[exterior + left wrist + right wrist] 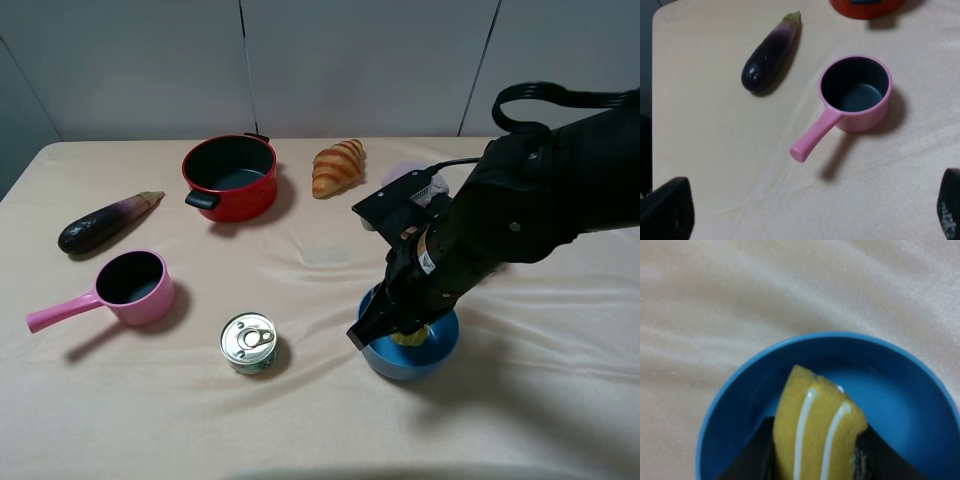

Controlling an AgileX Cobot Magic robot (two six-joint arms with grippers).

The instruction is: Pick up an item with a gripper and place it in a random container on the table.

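Note:
My right gripper (405, 335) reaches down into the round blue bowl (440, 357) at the front right of the table. It is shut on the yellow cake piece (411, 338), whose yellow edge just shows under the arm. In the right wrist view the yellow cake piece (815, 430), with white ribbed lines, sits between the dark fingers (752, 452) of my right gripper (815, 457), inside the blue bowl (730, 390). My left gripper (809, 220) is open and empty above the table, near the pink saucepan; its arm does not show in the exterior high view.
A red pot (230, 175) and a croissant (338, 166) stand at the back. An eggplant (108, 221) and a pink saucepan (135, 287) are at the left. A tin can (248, 343) stands left of the bowl. The left wrist view shows the eggplant (771, 52) and saucepan (856, 94).

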